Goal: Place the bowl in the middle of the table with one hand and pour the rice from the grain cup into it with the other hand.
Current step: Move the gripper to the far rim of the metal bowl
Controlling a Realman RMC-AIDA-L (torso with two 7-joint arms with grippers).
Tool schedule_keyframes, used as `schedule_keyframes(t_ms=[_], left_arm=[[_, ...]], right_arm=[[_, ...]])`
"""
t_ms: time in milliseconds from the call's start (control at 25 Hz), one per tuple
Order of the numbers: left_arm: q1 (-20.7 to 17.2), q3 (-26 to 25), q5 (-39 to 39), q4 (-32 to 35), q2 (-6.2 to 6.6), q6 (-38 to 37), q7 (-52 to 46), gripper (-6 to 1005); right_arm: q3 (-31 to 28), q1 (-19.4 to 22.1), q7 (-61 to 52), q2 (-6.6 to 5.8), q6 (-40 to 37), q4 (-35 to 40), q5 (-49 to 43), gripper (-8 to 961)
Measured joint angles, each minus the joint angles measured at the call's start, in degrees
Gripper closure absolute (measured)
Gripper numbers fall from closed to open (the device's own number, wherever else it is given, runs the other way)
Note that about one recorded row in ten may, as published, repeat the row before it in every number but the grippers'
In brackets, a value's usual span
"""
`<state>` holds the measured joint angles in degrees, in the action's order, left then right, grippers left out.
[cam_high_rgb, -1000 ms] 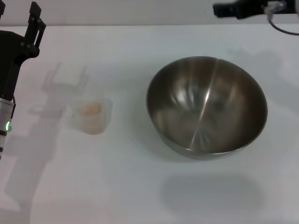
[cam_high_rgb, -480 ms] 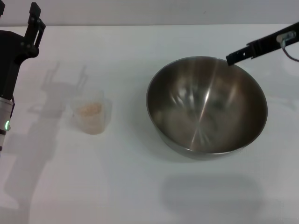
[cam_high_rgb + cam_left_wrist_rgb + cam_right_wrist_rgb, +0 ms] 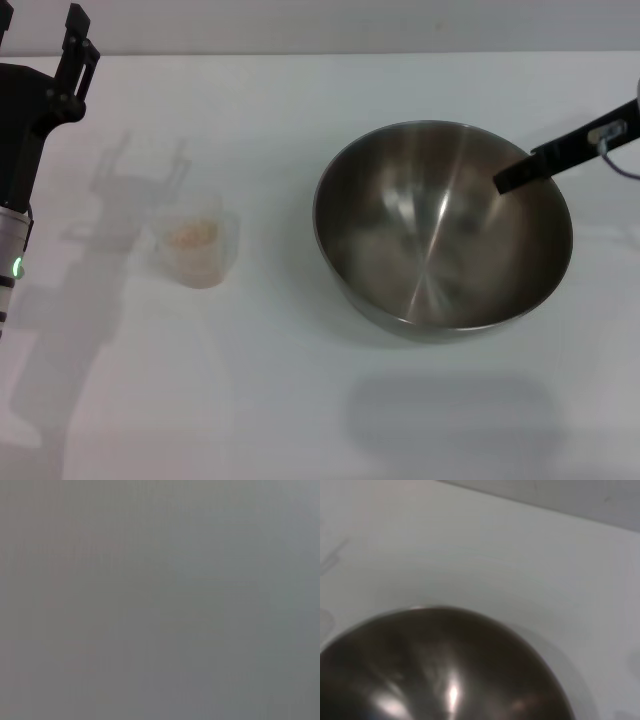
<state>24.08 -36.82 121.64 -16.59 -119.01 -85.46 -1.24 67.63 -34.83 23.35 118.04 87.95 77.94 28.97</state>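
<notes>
Two arms frame a white counter [image 3: 300,400], and only one of them is on the move. At the far left, the left gripper [image 3: 70,50] hangs raised above the counter's edge, parked, open and empty. Just to its right sits the grain cup [image 3: 196,246], upright and untouched, a small heap of pale rice [image 3: 190,234] inside it. Well apart from the cup, right of centre, the stainless-steel bowl [image 3: 442,228] rests empty on the counter. Over the past second the right gripper [image 3: 510,178] has swung in from the far right corner and come down: its dark finger now reaches across the bowl's right rim and hangs over the inside wall. Its grip on anything cannot be told; only one finger shows, and no contact with the steel is plain. The right wrist camera looks down on the bowl's rim [image 3: 435,611] close below. By the look of it, the bowl is about to be seized at the rim and drawn toward the middle; pouring has not yet begun.
</notes>
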Motion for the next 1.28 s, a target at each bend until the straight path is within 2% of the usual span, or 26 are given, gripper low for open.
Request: schedule_keyframes(t_ms=[240, 720, 1160, 1240, 1280], left_arm=[[-0.1, -0.2, 0.0, -0.1, 0.03, -0.2, 0.0, 276], [-0.4, -0.5, 0.0, -0.4, 0.09, -0.5, 0.0, 276], [-0.4, -0.5, 0.0, -0.4, 0.01, -0.7, 0.0, 276], [-0.4, -0.5, 0.0, -0.4, 0.0, -0.7, 0.0, 276], [-0.4, -0.5, 0.0, -0.5, -0.03, -0.7, 0.0, 276]], right_arm=[[0.1, -0.5, 1.3, 0.5, -1.9, -4.9, -0.1, 265], [-0.2, -0.5, 1.6, 0.72, -2.5, -6.2, -1.6, 332], [-0.6, 0.0, 2.8, 0.64, -3.5, -6.0, -2.9, 793], [-1.5, 0.1, 2.9, 0.64, -3.9, -5.4, -2.7, 919], [-1.5, 0.1, 2.9, 0.64, -3.9, -5.4, -2.7, 919]])
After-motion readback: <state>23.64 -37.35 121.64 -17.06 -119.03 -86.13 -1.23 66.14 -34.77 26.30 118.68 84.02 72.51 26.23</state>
